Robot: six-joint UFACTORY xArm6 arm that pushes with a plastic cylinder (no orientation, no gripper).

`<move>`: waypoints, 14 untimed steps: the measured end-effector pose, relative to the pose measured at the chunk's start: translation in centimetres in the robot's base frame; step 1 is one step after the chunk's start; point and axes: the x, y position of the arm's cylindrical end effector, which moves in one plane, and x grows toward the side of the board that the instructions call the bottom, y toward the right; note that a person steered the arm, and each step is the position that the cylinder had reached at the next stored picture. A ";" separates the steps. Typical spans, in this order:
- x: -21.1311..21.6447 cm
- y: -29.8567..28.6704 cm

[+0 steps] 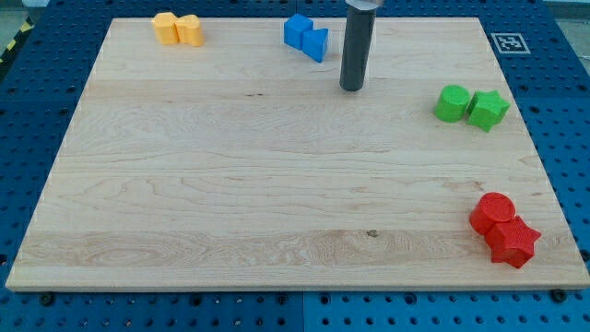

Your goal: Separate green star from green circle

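Note:
The green circle and the green star sit touching side by side near the view's right edge of the wooden board, the star to the right of the circle. My tip rests on the board near the view's top, well to the left of the green circle and apart from it. The rod rises out of the view's top.
Two blue blocks touch each other just left of the rod at the view's top. Two yellow-orange blocks sit at the top left. A red circle and a red star touch at the bottom right corner.

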 end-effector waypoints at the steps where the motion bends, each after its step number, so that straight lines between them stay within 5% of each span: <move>1: -0.4 1.1; 4: -1.3 16.6; 5: 1.6 20.9; 6: 4.1 21.1; 14: 3.4 19.0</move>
